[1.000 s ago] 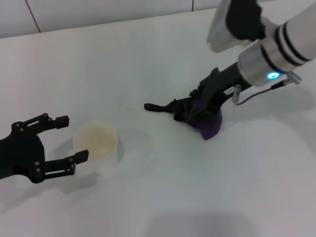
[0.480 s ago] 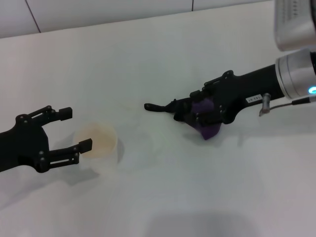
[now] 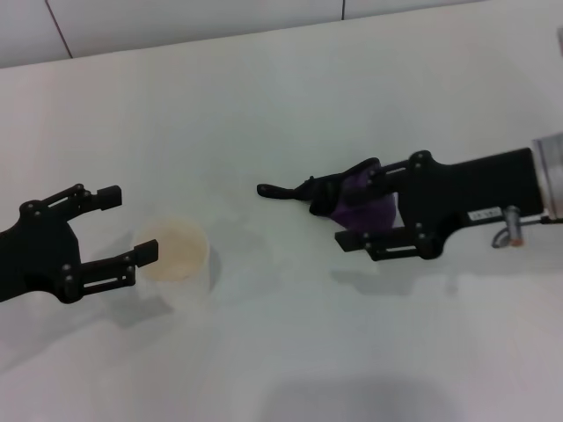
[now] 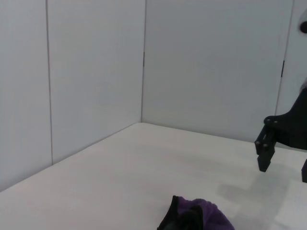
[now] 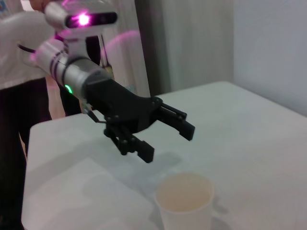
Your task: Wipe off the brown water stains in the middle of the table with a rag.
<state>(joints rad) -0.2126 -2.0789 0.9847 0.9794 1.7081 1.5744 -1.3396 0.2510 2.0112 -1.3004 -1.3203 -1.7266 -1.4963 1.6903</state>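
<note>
Head view, one rag (image 3: pixel 365 204), one paper cup (image 3: pixel 176 255), two open grippers, left gripper (image 3: pixel 113 230), right gripper (image 3: pixel 352 207).

You face a white table (image 3: pixel 290 97) with a smooth, matte top; its far edge meets a pale wall (image 3: pixel 176 22) split by thin dark vertical seams; in the left wrist view, flat grey-white wall panels (image 4: pixel 96 72) join at an inside corner behind the table; in the right wrist view, a person in a white top (image 5: pixel 19 72) stands beyond the table's end, beside a dark upright post (image 5: pixel 148 43); lighting is even and soft; shadows are faint.
</note>
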